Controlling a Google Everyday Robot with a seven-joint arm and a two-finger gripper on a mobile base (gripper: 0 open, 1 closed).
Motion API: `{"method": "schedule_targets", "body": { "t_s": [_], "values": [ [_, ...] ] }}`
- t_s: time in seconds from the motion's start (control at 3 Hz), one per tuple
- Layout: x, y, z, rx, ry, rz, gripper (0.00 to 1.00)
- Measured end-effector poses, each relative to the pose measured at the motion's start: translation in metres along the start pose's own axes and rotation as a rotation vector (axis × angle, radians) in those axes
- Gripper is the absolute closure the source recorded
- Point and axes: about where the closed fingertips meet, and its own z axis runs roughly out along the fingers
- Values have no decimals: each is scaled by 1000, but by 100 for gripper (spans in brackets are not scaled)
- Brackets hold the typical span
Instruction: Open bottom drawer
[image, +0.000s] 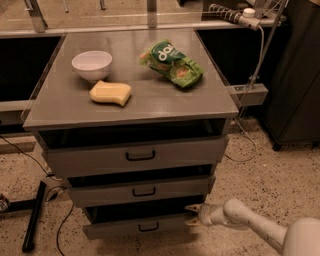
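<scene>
The bottom drawer (135, 228) is the lowest and narrowest of three grey fronts, with a small black bar handle (148, 228) at its centre. It stands pulled out a little, with a dark gap above its front panel. My gripper (192, 215) comes in from the lower right on a white arm and sits at the drawer's right end, at the top edge of the panel, well right of the handle.
The middle drawer (142, 191) and top drawer (137, 156) also stand slightly out. On the cabinet top (150, 102) lie a white bowl (92, 64), a yellow sponge (110, 93) and a green snack bag (171, 63). A black stand leg (34, 215) and cables lie at the left.
</scene>
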Motion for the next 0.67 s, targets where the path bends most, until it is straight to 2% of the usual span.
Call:
{"method": "schedule_targets", "body": {
  "t_s": [0.33, 0.67],
  "values": [
    [4, 4, 7, -14, 7, 9, 0],
    [15, 15, 16, -43, 19, 28, 0]
  ]
}}
